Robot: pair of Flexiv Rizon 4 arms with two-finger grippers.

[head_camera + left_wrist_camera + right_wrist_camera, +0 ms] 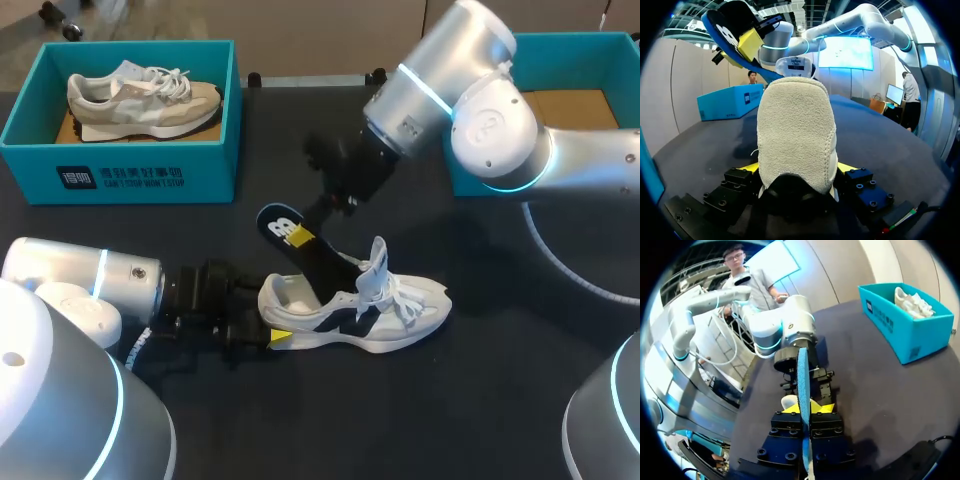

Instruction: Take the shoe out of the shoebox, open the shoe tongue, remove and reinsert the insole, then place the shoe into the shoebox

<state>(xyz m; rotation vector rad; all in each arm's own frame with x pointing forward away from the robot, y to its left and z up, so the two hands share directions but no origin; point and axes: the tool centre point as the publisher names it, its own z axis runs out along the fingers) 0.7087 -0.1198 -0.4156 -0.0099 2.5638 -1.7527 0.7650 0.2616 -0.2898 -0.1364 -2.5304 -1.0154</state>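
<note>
A white and black shoe (392, 314) lies on its sole on the dark table, toe to the right, tongue pulled up. My left gripper (275, 320) is shut on its heel; in the left wrist view the fuzzy heel (795, 125) fills the gap between the yellow fingertips (846, 168). A blue and black insole (280, 224) sticks up and back out of the shoe's opening. My right gripper (303, 236) is shut on the insole's upper part. In the right wrist view the insole (803, 372) stands edge-on between the right gripper (804, 410) tips.
A teal shoebox (120, 176) at the back left holds a beige and white shoe (140, 97). A second teal box (575, 48) with a bare cardboard floor stands at the back right, partly behind my right arm. Dark tabletop lies in front of the shoe.
</note>
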